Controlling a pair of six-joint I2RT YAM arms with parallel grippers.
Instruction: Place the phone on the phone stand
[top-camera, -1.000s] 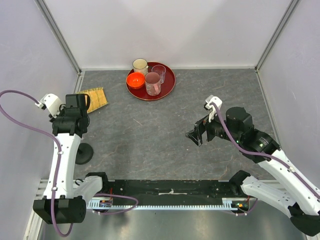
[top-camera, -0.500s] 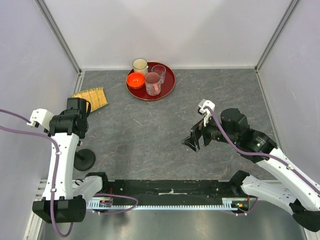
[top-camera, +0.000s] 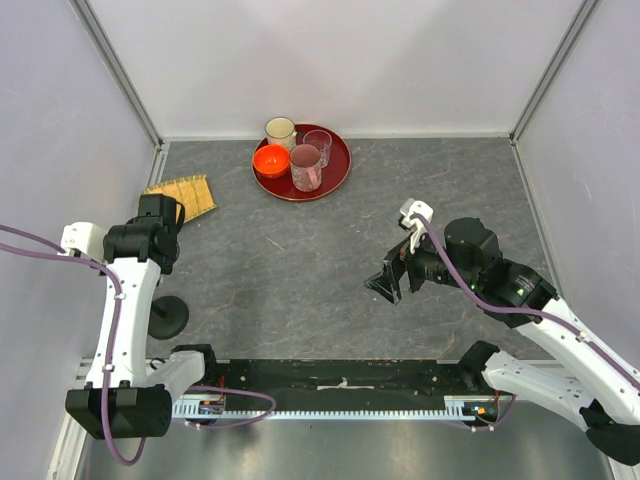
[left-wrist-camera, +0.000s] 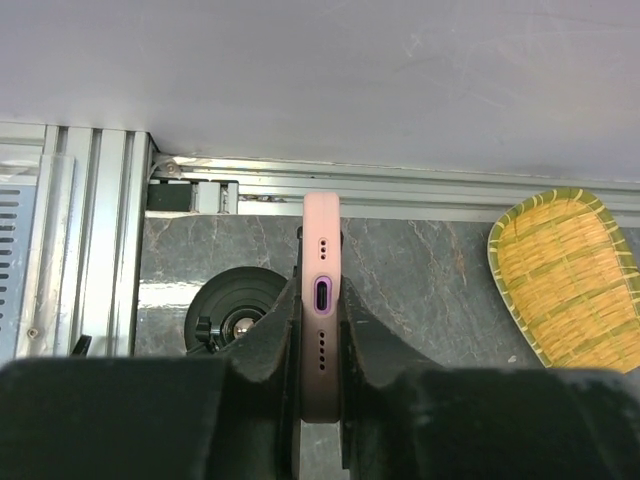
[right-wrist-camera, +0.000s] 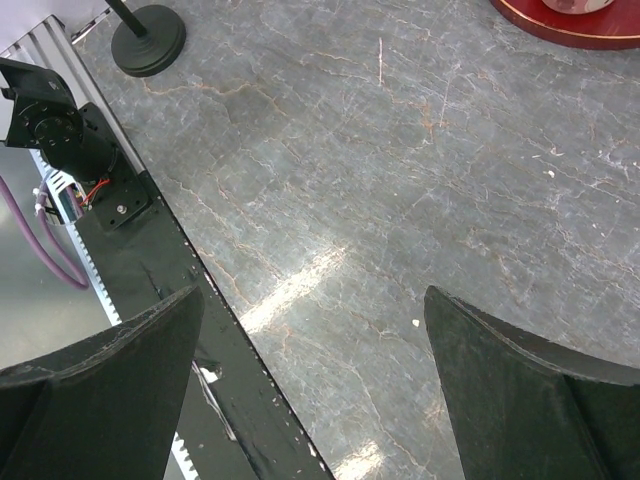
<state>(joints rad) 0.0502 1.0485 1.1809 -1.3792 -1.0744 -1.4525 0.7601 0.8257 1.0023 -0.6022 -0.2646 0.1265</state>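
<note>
My left gripper (left-wrist-camera: 320, 292) is shut on the phone (left-wrist-camera: 320, 235), which I see end-on: a pale pink edge with its charging port, facing the wrist camera. The phone stand (left-wrist-camera: 234, 312), black with a round disc base, stands on the table just left of the phone and below it. In the top view the stand (top-camera: 167, 317) is at the left edge beside my left arm, and the left gripper (top-camera: 158, 222) is farther back; the phone is hidden there. The stand also shows in the right wrist view (right-wrist-camera: 148, 40). My right gripper (top-camera: 388, 282) is open and empty above the table (right-wrist-camera: 315, 300).
A yellow woven bamboo tray (top-camera: 185, 197) lies at the back left, also in the left wrist view (left-wrist-camera: 570, 270). A red round tray (top-camera: 338, 165) with cups and an orange bowl (top-camera: 270, 159) is at the back centre. Walls close in on the left, the right and the back.
My left arm has swung its wrist outward to the left with the phone, uncovering more of the stand. My right gripper has shifted slightly left and nearer.
</note>
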